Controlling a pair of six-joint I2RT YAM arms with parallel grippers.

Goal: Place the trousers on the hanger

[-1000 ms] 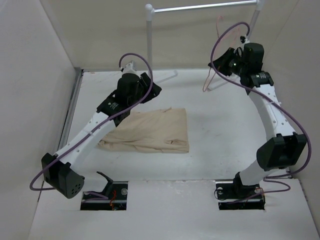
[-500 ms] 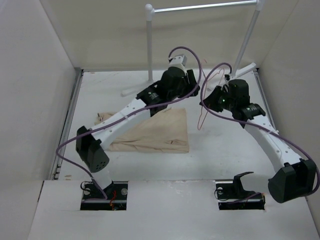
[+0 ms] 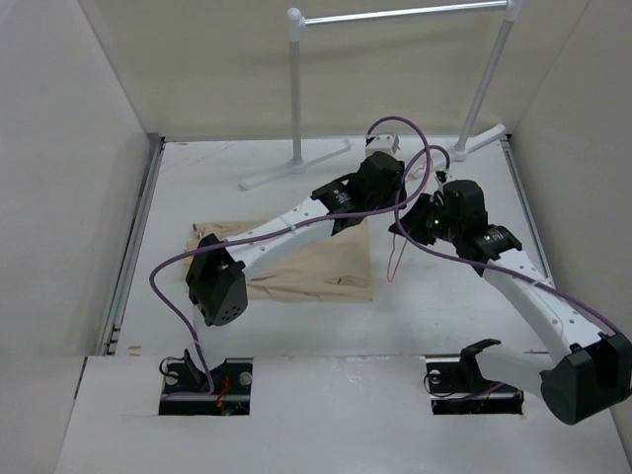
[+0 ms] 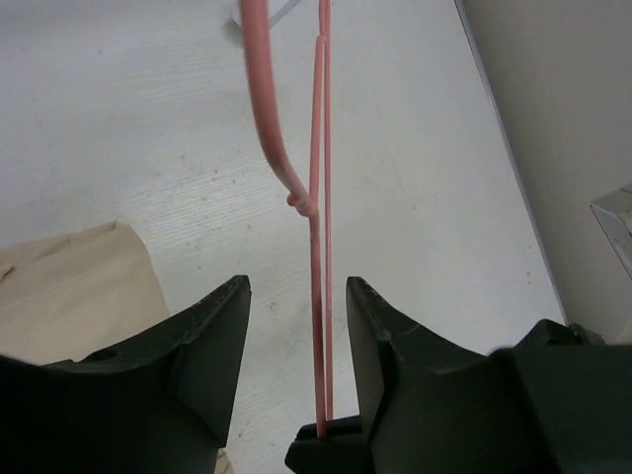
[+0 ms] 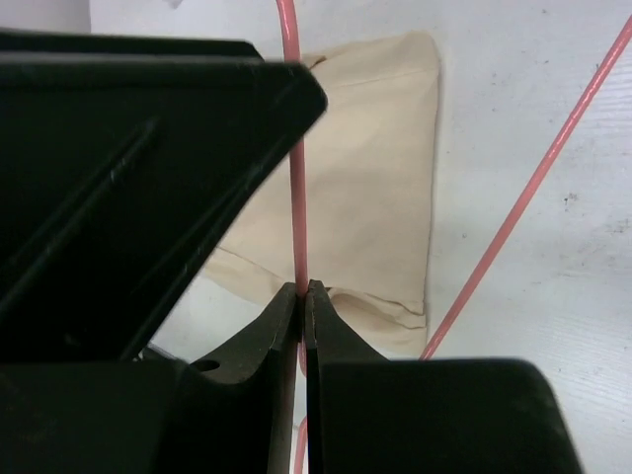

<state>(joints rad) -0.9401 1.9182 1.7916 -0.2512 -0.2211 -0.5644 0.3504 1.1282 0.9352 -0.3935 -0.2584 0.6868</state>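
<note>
Pink hanger within left end effector

Bright, even light from overhead washes my white table, and the shadows beneath my arms are faint and soft. Between my left fingers the hanger wire stays crisp, softening farther ahead. My right fingers read as near-featureless black.

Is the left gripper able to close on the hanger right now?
Probably yes: the hanger wire runs between the open fingers of the left gripper, with nothing else in the gap, while the right gripper pinches it.
</note>
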